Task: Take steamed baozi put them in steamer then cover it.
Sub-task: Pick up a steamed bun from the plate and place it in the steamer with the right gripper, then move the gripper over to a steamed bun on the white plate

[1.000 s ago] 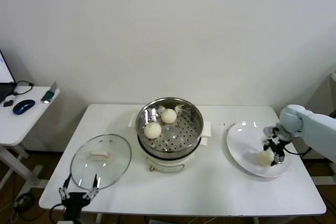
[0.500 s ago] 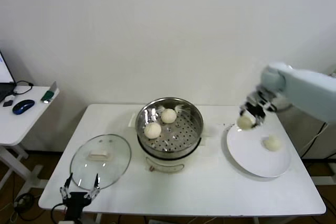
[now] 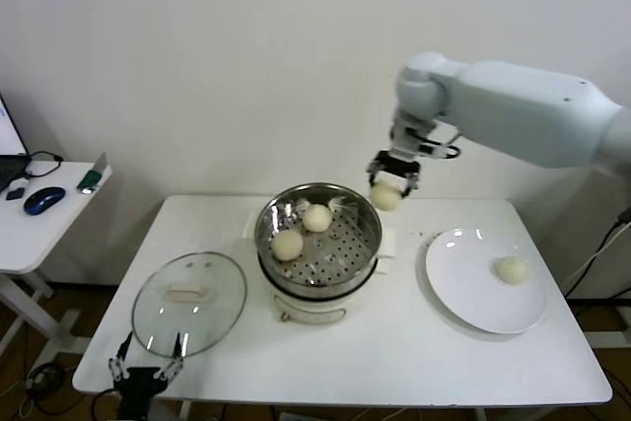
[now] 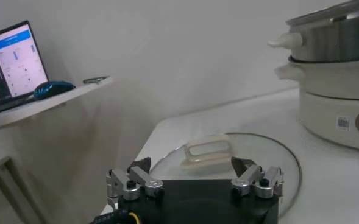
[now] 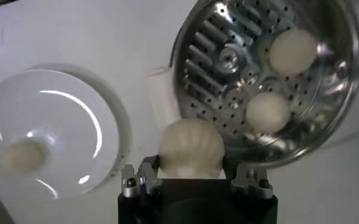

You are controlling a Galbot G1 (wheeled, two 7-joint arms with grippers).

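Since the prior frame, right tool [image 3: 386,184] has travelled from above the plate [image 3: 463,288] to the steamer [image 3: 317,234] rim, pinching a baozi [image 3: 385,196]. Two baozi [image 3: 287,244] lie inside; one remains on the plate. Advise carrying further over the perforated floor, clear of them, before releasing. Left tool [image 4: 194,181], spread, sits parked by the glass lid [image 3: 189,301] at the surface's edge. Fingertip contact is visible.

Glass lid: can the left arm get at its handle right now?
Probably yes. The left gripper sits open at the table's near edge beside the glass lid, and nothing lies between it and the handle.
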